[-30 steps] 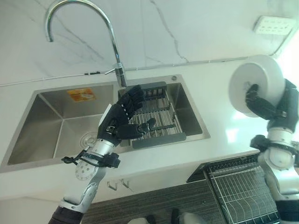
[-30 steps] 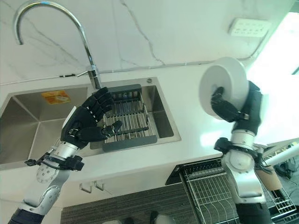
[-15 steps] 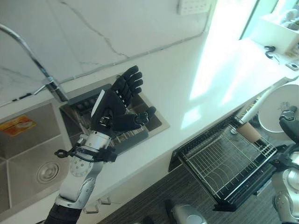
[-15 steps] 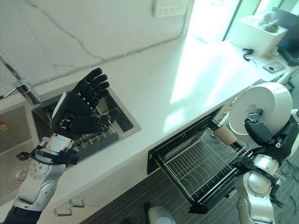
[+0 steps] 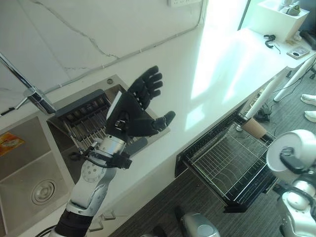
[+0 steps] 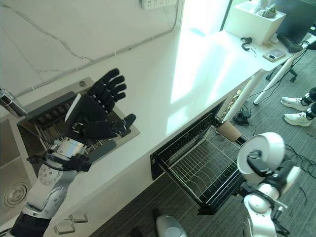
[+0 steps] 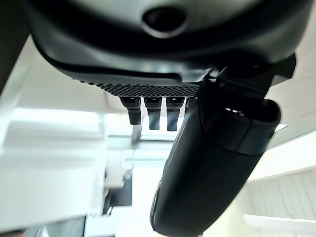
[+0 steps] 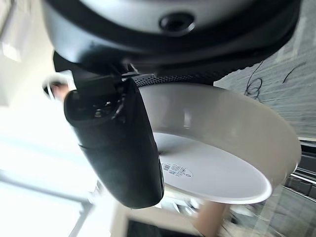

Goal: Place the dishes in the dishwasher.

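My right hand (image 6: 263,167) has thumb and fingers clamped on the white bowl (image 6: 261,150), held beside the pulled-out dishwasher rack (image 6: 205,165). My left hand (image 5: 132,114) hovers spread, empty. I worry the bowl could clip the rack's rim or slip from this edge pinch.

White bowl (image 6: 261,153); black wire rack (image 6: 197,168); white marbled wall (image 6: 54,29); grey striped floor (image 6: 163,202).
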Available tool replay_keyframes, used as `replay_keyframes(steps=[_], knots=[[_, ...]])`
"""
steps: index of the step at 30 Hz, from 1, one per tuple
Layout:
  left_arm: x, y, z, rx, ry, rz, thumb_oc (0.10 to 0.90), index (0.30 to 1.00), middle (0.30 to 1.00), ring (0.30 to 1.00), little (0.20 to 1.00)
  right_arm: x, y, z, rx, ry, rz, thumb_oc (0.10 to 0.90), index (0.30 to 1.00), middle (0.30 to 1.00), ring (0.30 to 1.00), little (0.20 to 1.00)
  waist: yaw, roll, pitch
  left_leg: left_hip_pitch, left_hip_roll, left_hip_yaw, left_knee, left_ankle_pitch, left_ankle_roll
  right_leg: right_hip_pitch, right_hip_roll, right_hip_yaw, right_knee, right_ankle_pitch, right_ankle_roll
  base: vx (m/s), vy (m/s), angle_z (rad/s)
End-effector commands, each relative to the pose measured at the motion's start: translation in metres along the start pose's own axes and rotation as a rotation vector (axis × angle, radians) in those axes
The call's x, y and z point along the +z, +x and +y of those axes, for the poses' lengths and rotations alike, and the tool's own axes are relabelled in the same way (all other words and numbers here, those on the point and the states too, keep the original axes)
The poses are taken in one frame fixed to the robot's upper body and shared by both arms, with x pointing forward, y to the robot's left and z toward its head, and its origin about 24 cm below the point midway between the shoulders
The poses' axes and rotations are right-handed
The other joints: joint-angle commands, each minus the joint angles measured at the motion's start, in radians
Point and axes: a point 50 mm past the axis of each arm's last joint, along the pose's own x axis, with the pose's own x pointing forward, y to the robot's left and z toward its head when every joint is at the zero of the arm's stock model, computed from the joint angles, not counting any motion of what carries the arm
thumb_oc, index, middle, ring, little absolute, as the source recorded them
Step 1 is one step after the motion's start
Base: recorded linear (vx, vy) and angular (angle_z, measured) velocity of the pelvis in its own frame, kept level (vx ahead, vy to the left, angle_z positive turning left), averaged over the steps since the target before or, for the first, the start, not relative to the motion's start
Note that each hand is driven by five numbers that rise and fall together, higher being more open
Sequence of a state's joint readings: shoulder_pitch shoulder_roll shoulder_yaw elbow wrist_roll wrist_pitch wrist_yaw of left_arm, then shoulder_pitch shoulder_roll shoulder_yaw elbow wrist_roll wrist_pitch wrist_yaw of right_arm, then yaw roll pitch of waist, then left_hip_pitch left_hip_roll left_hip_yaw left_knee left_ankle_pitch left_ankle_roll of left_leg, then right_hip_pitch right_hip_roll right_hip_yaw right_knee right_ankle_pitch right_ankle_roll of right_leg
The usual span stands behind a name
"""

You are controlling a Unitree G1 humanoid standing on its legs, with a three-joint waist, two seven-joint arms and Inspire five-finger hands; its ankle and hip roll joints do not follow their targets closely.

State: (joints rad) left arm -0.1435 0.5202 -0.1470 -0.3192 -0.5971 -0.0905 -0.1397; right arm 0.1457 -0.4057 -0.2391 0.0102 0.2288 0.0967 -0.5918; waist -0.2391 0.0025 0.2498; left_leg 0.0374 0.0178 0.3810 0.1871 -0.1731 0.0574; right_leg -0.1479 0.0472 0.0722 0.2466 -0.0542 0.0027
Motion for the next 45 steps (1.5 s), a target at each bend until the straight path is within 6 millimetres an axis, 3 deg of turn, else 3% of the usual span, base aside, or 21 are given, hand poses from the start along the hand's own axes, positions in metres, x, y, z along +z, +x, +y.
replay_keyframes(steps=[1, 3, 5, 7, 13, 16, 20, 24, 30, 36, 38, 45], knots=[[0.029, 0.016, -0.035, -0.315, -0.132, -0.171, 0.8, 0.9, 0.9, 0.9, 0.9, 0.069, 0.019, -0.009, -0.037, 0.02, -0.354, 0.4, 0.3, 0.3, 0.3, 0.3, 0.025, -0.017, -0.072, -0.038, 0.043, -0.104, 0.113, -0.134, -0.024, 0.011, -0.045, -0.023, 0.053, -0.081, 0.137, 0.0, 0.0, 0.0], [0.021, 0.017, -0.051, -0.456, -0.234, -0.117, 0.8, 0.9, 0.9, 0.9, 0.9, 0.065, 0.021, -0.001, -0.02, 0.0, -0.35, 0.4, 0.3, 0.3, 0.3, 0.3, 0.026, -0.011, -0.072, -0.039, 0.042, -0.105, 0.113, -0.135, -0.023, 0.009, -0.048, -0.025, 0.053, -0.079, 0.138, 0.0, 0.0, 0.0], [0.0, 0.011, -0.086, -0.736, -0.383, 0.059, 0.8, 0.9, 0.9, 0.9, 0.9, 0.063, 0.03, 0.009, 0.018, -0.051, -0.344, 0.4, 0.3, 0.3, 0.3, 0.3, 0.019, 0.004, -0.077, -0.034, 0.041, -0.103, 0.113, -0.14, -0.021, 0.014, -0.05, -0.025, 0.053, -0.081, 0.14, 0.0, 0.04, 0.03], [-0.013, 0.006, -0.102, -0.838, -0.47, 0.154, 0.8, 0.9, 0.9, 0.9, 0.9, 0.061, 0.035, 0.013, 0.035, -0.064, -0.338, 0.4, 0.3, 0.3, 0.3, 0.3, 0.013, 0.01, -0.083, -0.034, 0.04, -0.1, 0.113, -0.143, -0.02, 0.012, -0.05, -0.021, 0.053, -0.081, 0.14, 0.02, 0.039, 0.02], [-0.036, -0.008, -0.132, -0.99, -0.655, 0.296, 0.8, 0.9, 0.9, 0.9, 0.9, 0.061, 0.042, 0.023, 0.082, -0.107, -0.346, 0.4, 0.3, 0.3, 0.3, 0.3, -0.006, 0.024, -0.093, -0.027, 0.037, -0.093, 0.113, -0.154, -0.015, 0.019, -0.043, 0.002, 0.053, -0.087, 0.139, 0.02, 0.038, -0.01], [-0.043, -0.01, -0.139, -1.007, -0.705, 0.338, 0.8, 0.9, 0.9, 0.9, 0.9, 0.063, 0.045, 0.026, 0.094, -0.14, -0.364, 0.4, 0.3, 0.3, 0.3, 0.3, -0.01, 0.03, -0.093, -0.019, 0.035, -0.094, 0.113, -0.162, -0.013, 0.027, -0.044, 0.004, 0.053, -0.094, 0.141, 0.01, 0.03, -0.06], [-0.067, -0.022, -0.147, -0.977, -0.732, 0.489, 0.8, 0.9, 0.9, 0.9, 0.9, 0.067, 0.05, 0.031, 0.114, -0.228, -0.407, 0.4, 0.3, 0.3, 0.3, 0.3, -0.006, 0.035, -0.101, -0.017, 0.032, -0.094, 0.113, -0.164, -0.013, 0.03, -0.044, 0.006, 0.053, -0.096, 0.14, 0.0, 0.0, 0.0], [-0.093, -0.039, -0.141, -0.851, -0.721, 0.632, 0.8, 0.9, 0.9, 0.9, 0.9, 0.068, 0.055, 0.035, 0.126, -0.343, -0.452, 0.4, 0.3, 0.3, 0.3, 0.3, 0.012, 0.04, -0.102, -0.017, 0.026, -0.1, 0.113, -0.164, -0.011, 0.034, -0.048, 0.002, 0.053, -0.097, 0.139, 0.0, 0.0, 0.0], [-0.139, -0.078, -0.111, -0.642, -0.548, 0.893, 0.8, 0.9, 0.9, 0.9, 0.9, 0.071, 0.065, 0.035, 0.132, -0.457, -0.472, 0.4, 0.3, 0.3, 0.3, 0.3, 0.053, 0.044, -0.105, -0.024, 0.02, -0.11, 0.113, -0.155, -0.013, 0.035, -0.063, -0.023, 0.053, -0.099, 0.14, -0.01, -0.012, 0.03], [-0.169, -0.119, -0.084, -0.514, -0.431, 1.093, 0.8, 0.9, 0.9, 0.9, 0.9, 0.061, 0.072, 0.033, 0.119, -0.56, -0.473, 0.4, 0.3, 0.3, 0.3, 0.3, 0.096, 0.037, -0.108, -0.046, 0.018, -0.122, 0.113, -0.139, -0.017, 0.027, -0.076, -0.055, 0.053, -0.094, 0.14, -0.02, -0.047, 0.14], [-0.174, -0.126, -0.081, -0.475, -0.445, 1.127, 0.8, 0.9, 0.9, 0.9, 0.9, 0.06, 0.072, 0.034, 0.12, -0.584, -0.48, 0.4, 0.3, 0.3, 0.3, 0.3, 0.102, 0.034, -0.107, -0.048, 0.019, -0.125, 0.113, -0.137, -0.018, 0.026, -0.077, -0.06, 0.053, -0.093, 0.14, -0.01, -0.04, 0.12], [-0.202, -0.177, -0.062, -0.335, -0.416, 1.347, 0.8, 0.9, 0.9, 0.9, 0.9, 0.046, 0.074, 0.045, 0.169, -0.621, -0.421, 0.4, 0.3, 0.3, 0.3, 0.3, 0.139, 0.014, -0.103, -0.061, 0.026, -0.136, 0.113, -0.13, -0.021, 0.021, -0.081, -0.083, 0.053, -0.092, 0.14, -0.01, -0.063, 0.09]])
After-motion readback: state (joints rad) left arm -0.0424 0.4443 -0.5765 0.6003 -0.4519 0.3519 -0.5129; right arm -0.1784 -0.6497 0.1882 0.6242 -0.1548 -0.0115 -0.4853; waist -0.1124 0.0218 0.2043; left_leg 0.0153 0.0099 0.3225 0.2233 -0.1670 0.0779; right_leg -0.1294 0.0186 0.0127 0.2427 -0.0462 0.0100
